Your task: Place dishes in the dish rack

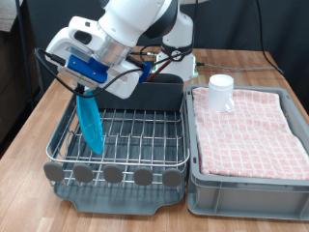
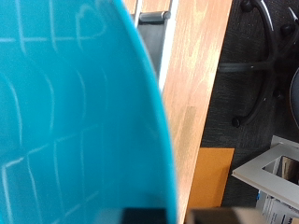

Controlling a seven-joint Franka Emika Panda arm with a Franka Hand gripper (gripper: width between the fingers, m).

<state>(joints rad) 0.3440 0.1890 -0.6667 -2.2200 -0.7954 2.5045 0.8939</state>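
Light-blue and seen nearly edge-on, the plate (image 1: 91,124) stands upright over the wire grid (image 1: 130,133) of the dish rack (image 1: 118,180), towards the exterior view's left side of the rack. Its top edge disappears under the gripper (image 1: 83,85), whose blue-trimmed body hangs straight above it; the fingers appear to be pinching the plate's upper rim, though the arm's white housing and a bundle of cables hide the contact itself, so the hold is read from the plate's position rather than seen outright. Whether the plate's bottom edge touches the wires or hangs just above them cannot be made out.

Most of the wrist view is filled by the plate's blue face (image 2: 75,112), with faint reflections of the grid across it; the blurred fingertips show at the view's bottom edge. Past its curved edge a strip of wooden table (image 2: 196,103) shows.

At the far end of the rack the tall grey utensil box (image 1: 159,92) is partly covered by the arm, and its contents are hidden. A small white cup (image 1: 222,92) sits upside down on the pink checked cloth (image 1: 251,130) in the grey tub (image 1: 241,188) to the exterior view's right of the rack. A row of round tabs (image 1: 114,174) lines the rack's near edge.
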